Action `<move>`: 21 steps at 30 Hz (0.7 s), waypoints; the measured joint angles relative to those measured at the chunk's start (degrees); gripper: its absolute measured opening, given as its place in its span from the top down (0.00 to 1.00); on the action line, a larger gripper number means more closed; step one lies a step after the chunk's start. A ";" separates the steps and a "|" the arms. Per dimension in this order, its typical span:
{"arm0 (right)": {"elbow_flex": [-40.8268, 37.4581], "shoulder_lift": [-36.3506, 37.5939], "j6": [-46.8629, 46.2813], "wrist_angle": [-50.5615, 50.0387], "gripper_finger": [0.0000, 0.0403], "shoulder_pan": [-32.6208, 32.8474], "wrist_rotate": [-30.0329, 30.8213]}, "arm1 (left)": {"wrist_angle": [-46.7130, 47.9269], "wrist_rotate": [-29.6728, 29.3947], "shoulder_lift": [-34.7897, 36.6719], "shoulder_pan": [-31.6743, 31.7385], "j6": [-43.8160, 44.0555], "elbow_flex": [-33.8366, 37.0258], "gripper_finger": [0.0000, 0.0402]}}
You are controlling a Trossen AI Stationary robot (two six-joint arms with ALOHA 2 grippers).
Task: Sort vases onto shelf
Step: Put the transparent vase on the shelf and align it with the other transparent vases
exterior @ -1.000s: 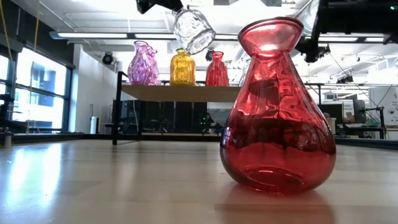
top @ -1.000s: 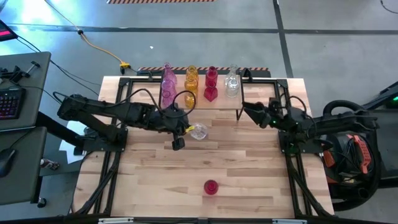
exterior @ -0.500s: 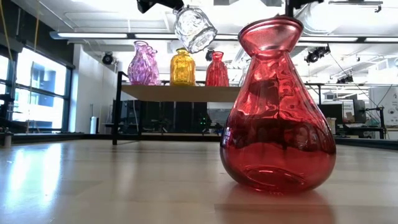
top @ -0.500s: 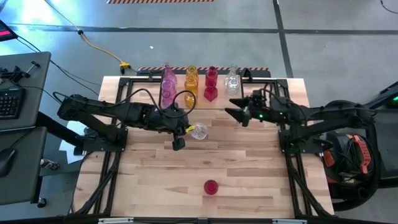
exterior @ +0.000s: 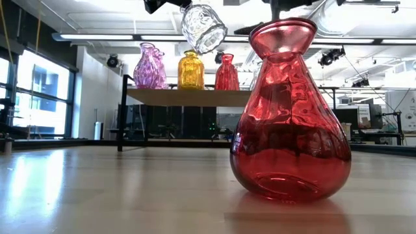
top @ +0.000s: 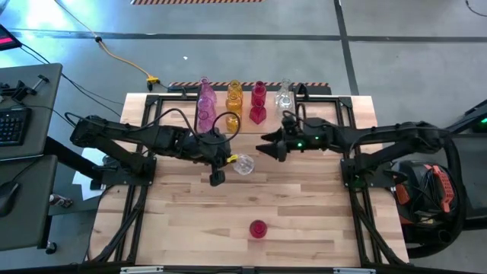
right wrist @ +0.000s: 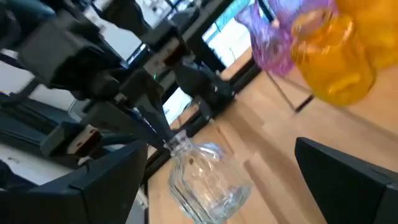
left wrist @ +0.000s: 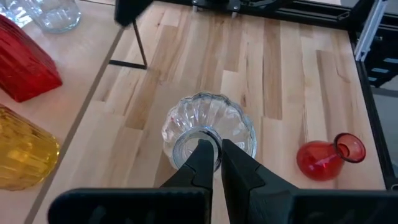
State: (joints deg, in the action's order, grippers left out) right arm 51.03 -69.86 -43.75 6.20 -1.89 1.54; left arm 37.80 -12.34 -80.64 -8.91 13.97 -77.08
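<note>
Because the left gripper (top: 230, 160) pinches the clear vase (top: 243, 163) only at the rim of its narrow neck, with the heavy ribbed body hanging free above the table (top: 304, 213), the chief risk I see is the glass pivoting or slipping out of that small hold; a nudge from the right gripper (top: 269, 147), which reaches in close beside the vase with its fingers spread wide and empty, could be enough to twist it loose. A handover looks like the step in hand, and if the right fingers close on the rounded body off-centre, the smooth glass may squirt sideways, or the two arms may pull against each other before the left one lets go. The shelf (top: 247, 123) is near, behind both grippers, and already carries a pink vase (top: 205, 106), an amber vase (top: 233, 99), a red vase (top: 258, 103) and another clear one (top: 284, 100), so a careless swing toward it could knock those over. In the left wrist view the two dark fingers (left wrist: 200, 163) are shut on the vase's mouth, one inside the neck it seems, one outside. A second red vase (top: 259, 228) stands alone on the table near its front edge, well apart from both arms and not yet sorted.
</note>
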 joint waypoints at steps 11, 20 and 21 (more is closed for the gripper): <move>0.38 -2.67 -9.34 2.44 0.03 0.04 -4.99 | 0.07 1.94 0.00 0.00 -0.78 0.00 0.99; 0.38 -2.63 -2.46 0.31 0.03 1.98 -4.95 | 0.07 3.33 0.00 -0.01 -1.24 0.02 0.99; 0.38 -2.63 -2.42 -0.11 0.03 2.18 -4.48 | 0.07 3.39 0.00 -0.02 -1.24 0.02 0.99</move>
State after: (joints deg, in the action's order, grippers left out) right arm 51.42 -72.49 -46.17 6.09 0.29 -2.94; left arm 37.87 -8.95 -80.64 -8.93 12.73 -77.06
